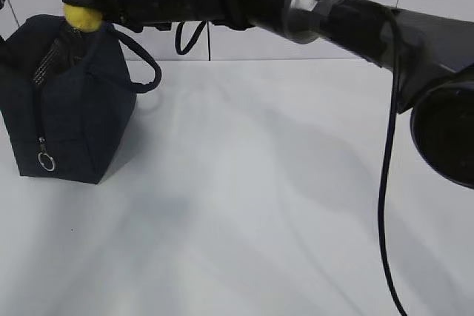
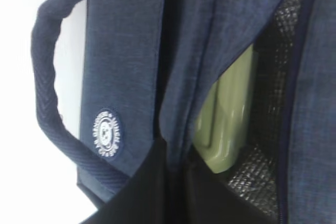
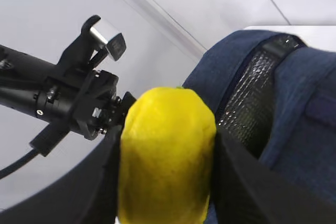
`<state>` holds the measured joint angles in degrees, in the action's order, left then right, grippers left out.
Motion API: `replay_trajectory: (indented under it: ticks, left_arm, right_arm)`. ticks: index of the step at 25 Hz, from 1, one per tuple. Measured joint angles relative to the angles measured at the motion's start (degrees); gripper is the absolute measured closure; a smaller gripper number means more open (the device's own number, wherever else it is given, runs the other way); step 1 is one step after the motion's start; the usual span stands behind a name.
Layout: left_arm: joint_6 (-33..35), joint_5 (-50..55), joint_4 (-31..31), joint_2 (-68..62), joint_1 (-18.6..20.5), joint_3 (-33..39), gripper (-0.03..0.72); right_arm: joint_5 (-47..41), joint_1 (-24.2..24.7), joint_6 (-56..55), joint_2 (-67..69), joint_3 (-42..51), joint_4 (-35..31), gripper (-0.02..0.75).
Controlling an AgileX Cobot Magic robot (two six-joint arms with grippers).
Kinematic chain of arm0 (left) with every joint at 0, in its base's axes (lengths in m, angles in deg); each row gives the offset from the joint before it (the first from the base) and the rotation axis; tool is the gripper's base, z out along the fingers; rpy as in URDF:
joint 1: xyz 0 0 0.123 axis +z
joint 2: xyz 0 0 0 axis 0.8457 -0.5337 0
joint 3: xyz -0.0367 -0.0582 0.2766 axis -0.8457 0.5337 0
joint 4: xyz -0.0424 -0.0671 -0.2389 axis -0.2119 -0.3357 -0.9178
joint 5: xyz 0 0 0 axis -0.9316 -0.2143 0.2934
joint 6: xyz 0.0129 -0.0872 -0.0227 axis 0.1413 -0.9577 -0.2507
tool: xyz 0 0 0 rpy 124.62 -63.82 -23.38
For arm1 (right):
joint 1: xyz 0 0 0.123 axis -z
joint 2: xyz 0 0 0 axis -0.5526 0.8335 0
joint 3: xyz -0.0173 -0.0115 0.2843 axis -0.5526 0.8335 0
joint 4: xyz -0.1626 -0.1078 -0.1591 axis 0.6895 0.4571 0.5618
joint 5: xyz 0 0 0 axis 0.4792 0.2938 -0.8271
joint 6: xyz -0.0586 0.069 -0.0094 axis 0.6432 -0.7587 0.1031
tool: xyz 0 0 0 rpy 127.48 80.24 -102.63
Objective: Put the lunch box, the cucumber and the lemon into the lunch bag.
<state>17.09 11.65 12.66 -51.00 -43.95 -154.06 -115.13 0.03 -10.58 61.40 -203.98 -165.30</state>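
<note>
The right gripper (image 3: 167,156) is clamped on the lemon (image 3: 167,153), one dark finger pressed to each side of the bright yellow fruit, the jaws held about half apart by its width. In the exterior view the right arm (image 1: 311,5) reaches across from the right edge to the far left, holding the lemon (image 1: 81,17) just above the top of the lunch bag (image 1: 70,109), which stands upright at the left of the white table (image 1: 281,197). The bag is dark navy, with a loop handle (image 1: 144,64) hanging off its right side and a silver ring pull (image 1: 47,161) low on its near face. The right wrist view adds what the exterior view cannot: the bag's top is unzipped, showing a strip of silvery quilted lining (image 3: 252,103) just right of the lemon, and the left arm (image 3: 58,103) is close behind on the left. The left wrist view looks straight into the opening, where the lunch box (image 2: 226,124) stands on end inside, its pale sage-green lid against the lining; a round white badge (image 2: 107,132) sits on the bag's outer wall. The left gripper is closed and dark against the bag's fabric at the bottom of that view; whether it pinches the fabric cannot be told. The cucumber shows in no view. The rest of the table, right of the bag, lies bare.
</note>
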Motion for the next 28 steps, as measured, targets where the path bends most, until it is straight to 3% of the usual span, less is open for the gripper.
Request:
replay_trajectory:
  ticks: [10,28]
  left_arm:
    - [3.28,0.11,-10.32,0.00,-0.21,0.00,0.683]
    - [3.95,0.11,-11.21,-0.04,-2.37,0.00,0.683]
  right_arm:
    - [1.54,-0.96,1.91,2.35,0.00,-4.98,0.377]
    - [5.39,-1.91,2.13,2.67,0.00,-4.14,0.321]
